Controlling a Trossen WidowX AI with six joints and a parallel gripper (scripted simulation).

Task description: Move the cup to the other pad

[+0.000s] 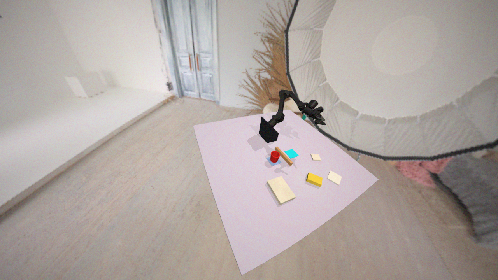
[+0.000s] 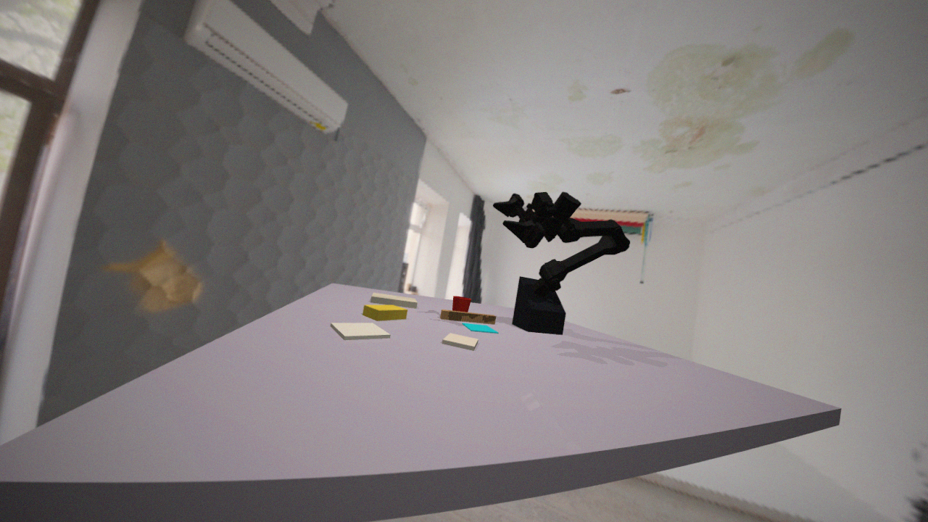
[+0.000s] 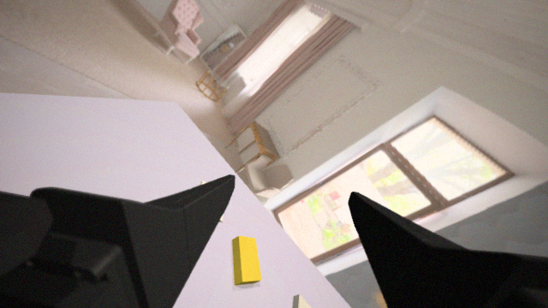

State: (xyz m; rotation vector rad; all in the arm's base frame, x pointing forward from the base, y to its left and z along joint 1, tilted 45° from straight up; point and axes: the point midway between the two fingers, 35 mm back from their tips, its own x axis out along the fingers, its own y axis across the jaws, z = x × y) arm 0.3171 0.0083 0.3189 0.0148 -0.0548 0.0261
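up goes the black arm (image 1: 280, 104) (image 2: 587, 256), rising from its dark base (image 1: 267, 131) (image 2: 538, 315) and bending over at the elbow, and out at its end the gripper (image 1: 323, 119) (image 2: 502, 214) (image 3: 291, 189) hangs high in the air, well above the pale lilac table (image 1: 240, 223) (image 2: 415, 402) (image 3: 111, 145). the jaws are wide apart, nothing between them! and the red cup (image 1: 274, 156) (image 2: 461, 304)? there it is, upright on the blue pad (image 1: 273, 162), well apart from the gripper. its marbles are too small to make out from here.

over to the other pad, the cyan one (image 1: 291, 153) (image 2: 480, 328), lying flat with no cup on it. and between the two pads runs a long wooden bar (image 1: 283, 155) (image 2: 467, 317), a low barrier right beside the cup.

around them, a scattering of blocks: the yellow block (image 1: 314, 179) (image 2: 384, 312) (image 3: 247, 260) has a thin cream tile (image 1: 334, 177) (image 2: 359, 330) near it, a smaller cream tile (image 1: 315, 156) (image 2: 460, 341) lies off to the cyan pad's side, and a large cream slab (image 1: 281, 189) (image 2: 394, 300) rests flat on the table. in the wrist view, the yellow block shows low down in the gap between the fingertips, but far beyond them, down on the tabletop.
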